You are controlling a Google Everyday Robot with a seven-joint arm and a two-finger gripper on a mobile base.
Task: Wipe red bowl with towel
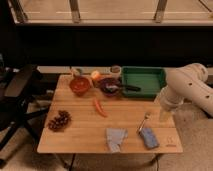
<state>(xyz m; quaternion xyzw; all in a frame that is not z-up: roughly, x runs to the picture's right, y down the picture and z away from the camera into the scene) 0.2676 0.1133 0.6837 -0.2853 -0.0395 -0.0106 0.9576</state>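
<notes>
One pincer (pixel 166 111), released, hangs nr green tray (pixel 145 80); towel (pixel 115 138) closer to it than red bowl (pixel 79 85)

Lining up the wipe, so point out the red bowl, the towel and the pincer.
red bowl (pixel 79 85), camera view, middle of its inside.
towel (pixel 116 138), camera view, middle of the cloth.
pincer (pixel 167 116), camera view, open, up and right of the towel, midway between fingertips.
</notes>
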